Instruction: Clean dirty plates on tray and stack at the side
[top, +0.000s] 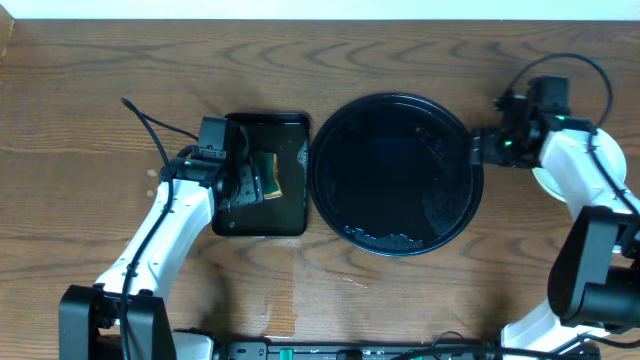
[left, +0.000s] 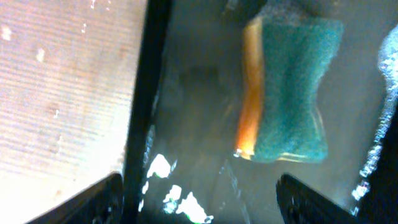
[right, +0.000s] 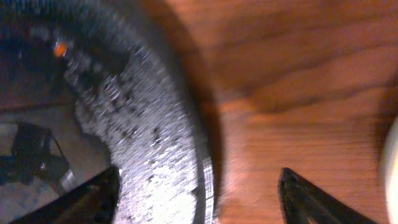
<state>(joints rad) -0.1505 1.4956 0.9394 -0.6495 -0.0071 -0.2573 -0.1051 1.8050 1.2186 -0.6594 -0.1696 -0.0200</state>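
The round black tray (top: 395, 175) sits mid-table, wet, with foam along its near rim. A pale plate edge (top: 543, 183) shows right of the tray, mostly hidden under my right arm; I cannot tell how many plates are there. My right gripper (top: 478, 148) is open at the tray's right rim. In the right wrist view its fingers (right: 199, 199) straddle the foamy rim (right: 202, 168), and a pale plate edge (right: 393, 168) shows at far right. My left gripper (top: 240, 185) is open and empty over the rectangular tray, just short of the sponge (left: 289, 93).
The small rectangular black tray (top: 290, 215) lies left of the round tray, wet, with the green and orange sponge (top: 266, 178) in it. Its rim (left: 146, 93) runs between my left fingers (left: 199, 202). Cables trail at the far left and far right.
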